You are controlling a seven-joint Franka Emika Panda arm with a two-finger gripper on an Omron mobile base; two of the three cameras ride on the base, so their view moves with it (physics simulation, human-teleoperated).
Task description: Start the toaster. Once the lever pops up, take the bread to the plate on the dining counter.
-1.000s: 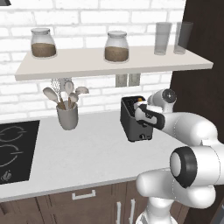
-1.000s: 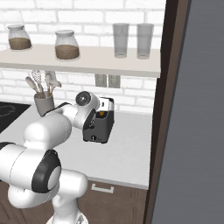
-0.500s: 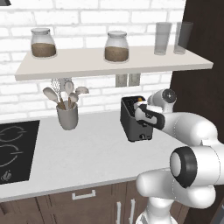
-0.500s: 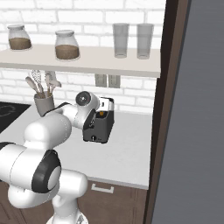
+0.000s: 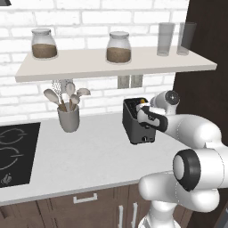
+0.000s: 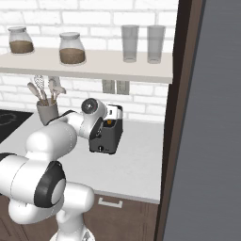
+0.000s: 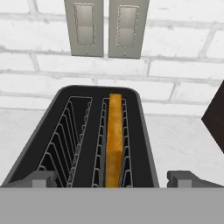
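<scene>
While we hover over the toaster [image 7: 87, 131], the gripper [image 7: 111, 178] is spread wide with nothing in it, one tip off the right side of the toaster top and the other over its left part in the hand view.

Risks from here, our read:
- Lever isn't identifiable in these views. If we push down on the body instead of the lever, the toaster won't start, and it may skid on the counter [image 5: 89, 156].
- Toaster looks light and boxy; an off-centre push could tip or slide it toward the wall.
- Bread [image 7: 114, 135] sits in the slot between wire guides, its top edge above the rim. A grab before it rises means fingers jam on the guides.
- Thin slice, edge-on: a skewed pinch could miss or wedge it.

Toaster: dark grey-black box, two top slots, on the white counter near the brick wall, under the shelf [image 5: 116, 62], below two light switches. Bread: golden-tan, orange-brown crust, upright in the right-hand slot as the hand view shows it; the other slot has none.
</scene>
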